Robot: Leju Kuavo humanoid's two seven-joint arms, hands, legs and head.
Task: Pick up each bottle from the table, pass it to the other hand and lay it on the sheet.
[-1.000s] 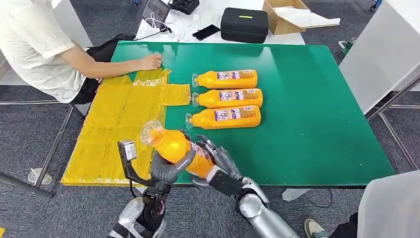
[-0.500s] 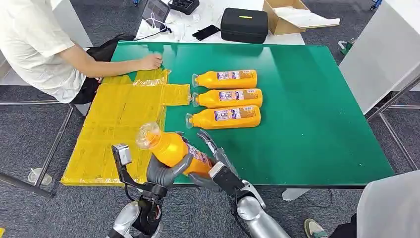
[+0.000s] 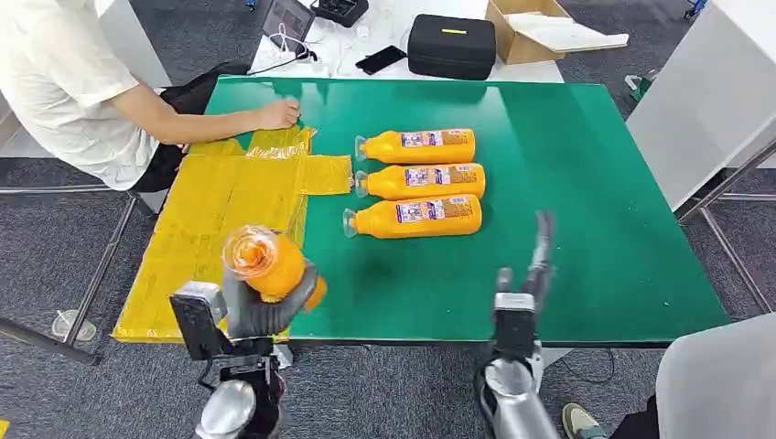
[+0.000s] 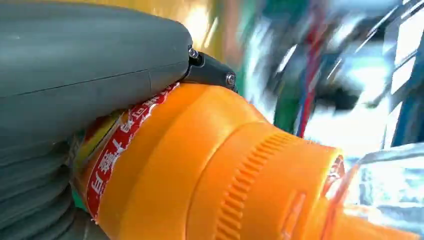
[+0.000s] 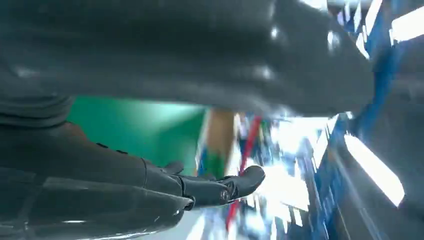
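Left robot hand [image 3: 261, 311] clamped on bottle [image 3: 270, 265], neck toward camera, above sheet [image 3: 210, 229] edge at tabletop [image 3: 595, 229] front. Right robot hand [image 3: 526, 279] empty, fingers extended. Three bottles [image 3: 419, 181] lying mid-tabletop.

The bench [image 3: 586, 183] has a smooth, glossy green top, the yellow sheet [image 3: 220, 229] looks like crinkled shiny plastic film, the held bottle [image 3: 270, 265] is glossy orange plastic with a ribbed neck and clear cap, and the left hand [image 3: 261, 306] has matt grey covers.
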